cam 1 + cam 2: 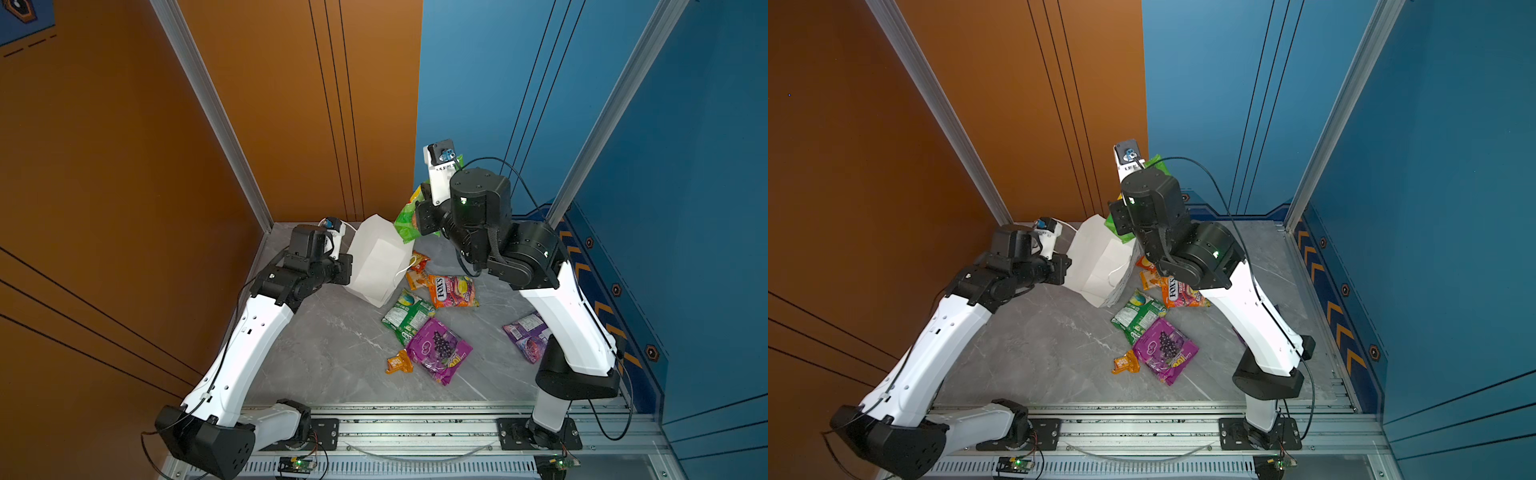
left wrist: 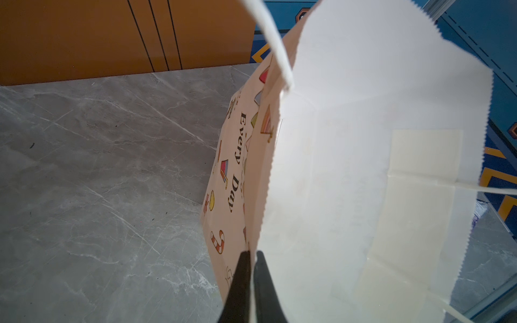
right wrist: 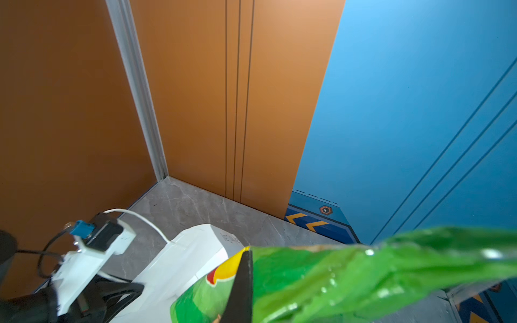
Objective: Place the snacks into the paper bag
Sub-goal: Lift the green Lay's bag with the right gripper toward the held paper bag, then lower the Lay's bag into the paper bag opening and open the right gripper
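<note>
Paper bag (image 1: 376, 266) in left fingers (image 2: 237, 283); green packet (image 1: 405, 224) in right fingers (image 3: 241, 288) above.

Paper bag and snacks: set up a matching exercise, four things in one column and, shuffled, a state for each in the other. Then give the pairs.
Things:
1. paper bag
2. chips bag
3. Fox's bag
4. grape bag

States:
A. purple, lying on the table
B. held up in the right gripper
C. orange-pink, lying on the table
D. rim pinched by the left gripper

Pairs: 1-D, 2-B, 3-C, 4-A
</note>
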Action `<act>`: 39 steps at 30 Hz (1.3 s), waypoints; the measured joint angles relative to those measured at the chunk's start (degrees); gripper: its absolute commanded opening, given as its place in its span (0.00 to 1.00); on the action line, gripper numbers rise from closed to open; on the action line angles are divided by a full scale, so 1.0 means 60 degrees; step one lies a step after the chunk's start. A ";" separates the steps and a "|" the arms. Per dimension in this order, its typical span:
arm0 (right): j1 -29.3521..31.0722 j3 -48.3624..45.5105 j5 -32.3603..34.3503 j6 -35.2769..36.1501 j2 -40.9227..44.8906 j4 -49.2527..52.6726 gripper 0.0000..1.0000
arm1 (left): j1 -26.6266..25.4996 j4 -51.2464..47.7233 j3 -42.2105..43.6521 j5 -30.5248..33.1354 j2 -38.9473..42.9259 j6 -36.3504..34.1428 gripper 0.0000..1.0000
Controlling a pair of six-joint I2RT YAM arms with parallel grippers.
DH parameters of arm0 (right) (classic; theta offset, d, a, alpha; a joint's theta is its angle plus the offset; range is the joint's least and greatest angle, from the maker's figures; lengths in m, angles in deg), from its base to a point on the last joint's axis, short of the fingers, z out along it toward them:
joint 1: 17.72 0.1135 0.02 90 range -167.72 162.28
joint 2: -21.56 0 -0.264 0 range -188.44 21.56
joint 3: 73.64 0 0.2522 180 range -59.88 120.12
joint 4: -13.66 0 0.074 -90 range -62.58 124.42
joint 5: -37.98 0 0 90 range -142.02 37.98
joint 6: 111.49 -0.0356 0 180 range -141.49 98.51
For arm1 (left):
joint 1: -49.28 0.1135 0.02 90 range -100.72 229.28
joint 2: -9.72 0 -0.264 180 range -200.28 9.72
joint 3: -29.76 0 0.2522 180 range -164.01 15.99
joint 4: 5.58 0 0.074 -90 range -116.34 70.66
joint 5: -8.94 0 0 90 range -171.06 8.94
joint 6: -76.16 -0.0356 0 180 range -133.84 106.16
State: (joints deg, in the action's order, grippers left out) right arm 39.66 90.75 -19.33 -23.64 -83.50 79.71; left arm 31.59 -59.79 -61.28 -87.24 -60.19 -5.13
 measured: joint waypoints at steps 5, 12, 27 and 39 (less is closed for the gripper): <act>0.0291 0.0044 -0.0692 0.0259 -0.0270 -0.0084 0.00 | 0.0000 0.0000 0.0004 -0.0168 0.0000 -0.0062 0.00; 0.0302 0.0044 -0.1974 0.0288 -0.0856 0.0036 0.00 | 0.0000 0.0000 0.0004 -0.0266 0.0000 -0.0062 0.00; 0.0131 -0.0958 -0.3399 -0.0127 -0.0903 0.0659 0.00 | 0.0000 0.0000 0.0004 -0.0266 0.0000 -0.0062 0.00; 0.0120 -0.0954 -0.3931 -0.0095 -0.0903 0.0612 0.00 | -0.0098 0.0000 0.0004 -0.0674 -0.0007 -0.0091 0.00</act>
State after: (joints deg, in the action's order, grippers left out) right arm 40.39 85.02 -42.92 -24.21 -88.92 83.39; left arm 31.00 -59.79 -61.26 -91.28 -60.23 -5.67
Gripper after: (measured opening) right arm 0.047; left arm 0.050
